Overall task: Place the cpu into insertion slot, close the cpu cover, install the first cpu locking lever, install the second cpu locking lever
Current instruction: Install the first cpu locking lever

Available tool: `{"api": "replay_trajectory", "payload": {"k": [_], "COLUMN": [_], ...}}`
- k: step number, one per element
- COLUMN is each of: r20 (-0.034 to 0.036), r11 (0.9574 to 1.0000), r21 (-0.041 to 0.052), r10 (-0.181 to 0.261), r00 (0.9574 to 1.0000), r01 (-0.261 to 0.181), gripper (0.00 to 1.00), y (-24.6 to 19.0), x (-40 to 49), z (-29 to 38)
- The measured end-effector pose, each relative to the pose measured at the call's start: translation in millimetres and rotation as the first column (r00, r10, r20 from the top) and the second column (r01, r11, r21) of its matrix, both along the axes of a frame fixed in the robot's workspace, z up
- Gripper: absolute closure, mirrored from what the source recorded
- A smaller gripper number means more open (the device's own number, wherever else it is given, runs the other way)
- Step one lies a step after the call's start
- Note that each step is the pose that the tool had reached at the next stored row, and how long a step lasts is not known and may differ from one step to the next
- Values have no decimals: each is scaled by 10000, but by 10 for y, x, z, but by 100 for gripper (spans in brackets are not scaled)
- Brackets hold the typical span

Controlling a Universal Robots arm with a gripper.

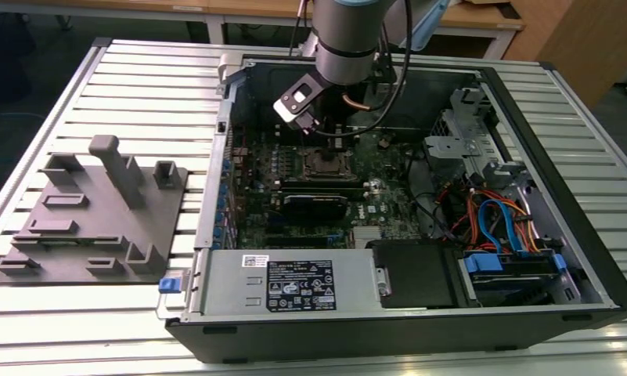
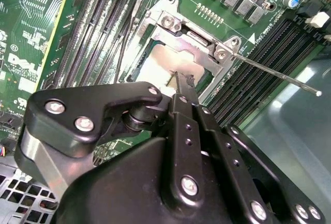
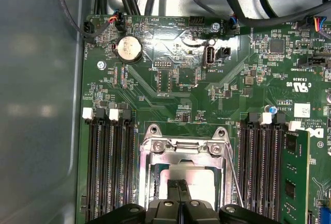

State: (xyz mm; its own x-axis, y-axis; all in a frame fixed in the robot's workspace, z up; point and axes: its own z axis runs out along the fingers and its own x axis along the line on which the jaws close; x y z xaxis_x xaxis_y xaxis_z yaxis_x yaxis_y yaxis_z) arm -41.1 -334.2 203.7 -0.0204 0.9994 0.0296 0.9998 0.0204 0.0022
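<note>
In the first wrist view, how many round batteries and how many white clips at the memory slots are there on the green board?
Round battery: 1
White clips: 4
Total: 5

In the second wrist view the gripper [image 2: 179,79] hides part of the cpu [image 2: 155,64] and the cpu cover [image 2: 181,32]. The first wrist view's edge cuts both off. In the exterior view the insertion slot [image 1: 322,163] is too small to judge.
</note>
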Motion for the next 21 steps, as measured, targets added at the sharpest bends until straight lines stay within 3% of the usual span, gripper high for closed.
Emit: {"api": "replay_trajectory", "payload": {"k": [21], "r20": [-1], "r11": [10000], "r21": [-1], "r10": [0], "r00": [10000], "r01": [0], "gripper": [90], "y": [0], "x": [1], "z": [55]}}
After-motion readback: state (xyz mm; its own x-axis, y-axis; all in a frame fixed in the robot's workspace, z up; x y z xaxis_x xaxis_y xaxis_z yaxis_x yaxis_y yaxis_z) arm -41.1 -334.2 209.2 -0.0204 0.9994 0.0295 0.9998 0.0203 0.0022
